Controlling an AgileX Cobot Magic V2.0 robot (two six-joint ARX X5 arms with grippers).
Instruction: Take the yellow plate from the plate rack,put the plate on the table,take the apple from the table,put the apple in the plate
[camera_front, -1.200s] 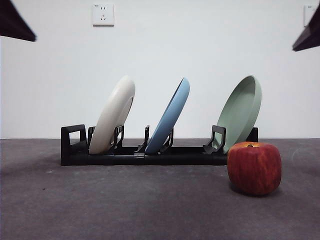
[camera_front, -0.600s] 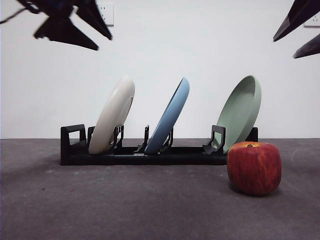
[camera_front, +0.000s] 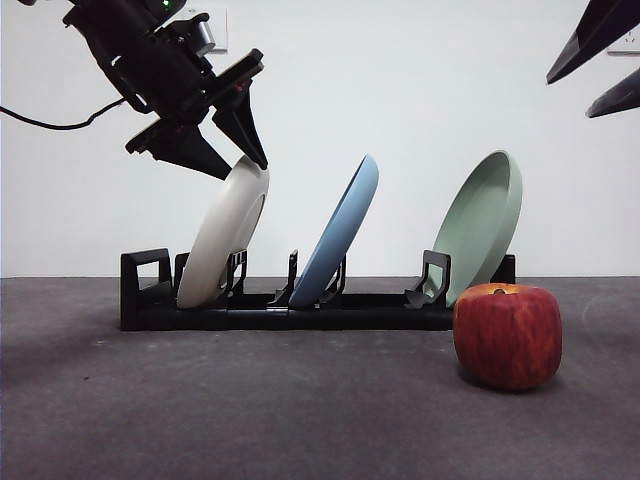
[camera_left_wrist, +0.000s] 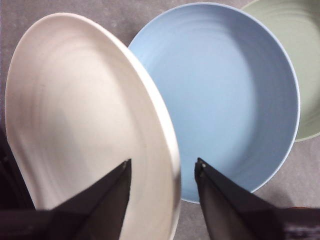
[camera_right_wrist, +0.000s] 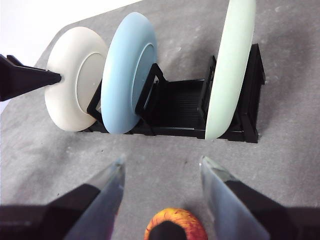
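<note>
The yellow plate (camera_front: 225, 240) is cream and leans in the left slot of the black plate rack (camera_front: 290, 312). My left gripper (camera_front: 243, 166) is open at the plate's top rim. In the left wrist view its jaws (camera_left_wrist: 163, 162) stand one on each side of the plate's rim (camera_left_wrist: 75, 115) without closing on it. The red apple (camera_front: 508, 335) stands on the grey table (camera_front: 250, 410), in front of the rack's right end. My right gripper (camera_right_wrist: 162, 161) is open and empty, high above the apple (camera_right_wrist: 175, 226), at the top right of the front view (camera_front: 572, 97).
A light blue plate (camera_front: 340, 235) leans in the rack's middle slot and a sage green plate (camera_front: 482, 225) in its right slot. A white wall with a socket (camera_front: 206, 28) stands behind the rack.
The left arm has come down from the top left corner, and its open jaws now straddle the cream plate's top rim. The right gripper has held still for the last half second.
</note>
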